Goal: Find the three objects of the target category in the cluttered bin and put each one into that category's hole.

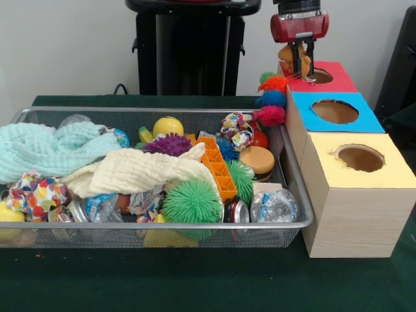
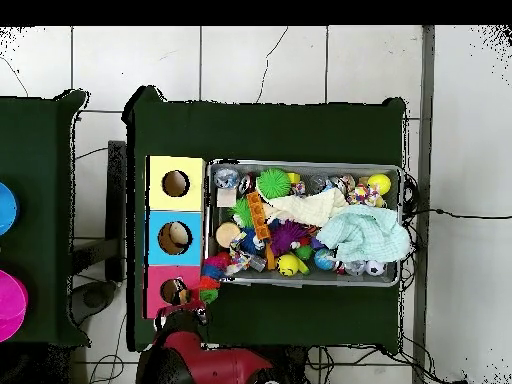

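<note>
The wire mesh bin [image 1: 162,225] is full of clutter and also shows in the overhead view [image 2: 305,164]. My gripper [image 1: 299,67] hangs over the red-surround hole [image 1: 320,76] of the wooden box at the far right. It is shut on a small tan-orange plush animal [image 1: 288,56], which sits between the fingers just above the hole's left rim. In the overhead view the gripper [image 2: 181,303] is at the red hole [image 2: 174,291]. No other plush animal shows in the bin; cloths hide much of it.
Blue-surround hole [image 1: 335,111] and yellow-surround hole [image 1: 359,158] lie nearer on the same box. A string of red, blue and pink pompoms [image 1: 272,99] sits between box and bin. The bin holds spiky balls [image 1: 192,202], an orange block strip [image 1: 218,168], and cream [image 1: 140,170] and mint [image 1: 49,149] cloths.
</note>
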Tool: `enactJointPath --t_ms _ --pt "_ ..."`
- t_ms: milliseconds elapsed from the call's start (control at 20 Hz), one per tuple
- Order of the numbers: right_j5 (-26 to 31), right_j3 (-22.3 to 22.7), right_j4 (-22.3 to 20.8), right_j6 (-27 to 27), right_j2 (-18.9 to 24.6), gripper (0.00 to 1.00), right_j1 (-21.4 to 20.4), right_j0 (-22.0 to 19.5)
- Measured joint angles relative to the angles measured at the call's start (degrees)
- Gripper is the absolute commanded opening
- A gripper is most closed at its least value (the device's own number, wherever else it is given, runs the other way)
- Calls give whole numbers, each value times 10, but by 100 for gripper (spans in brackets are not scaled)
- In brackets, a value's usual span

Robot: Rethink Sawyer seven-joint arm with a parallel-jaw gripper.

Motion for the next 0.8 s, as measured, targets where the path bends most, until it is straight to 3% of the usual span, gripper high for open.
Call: enactJointPath --t_ms 800 --pt "-19 2 16 0 -10 0 2 16"
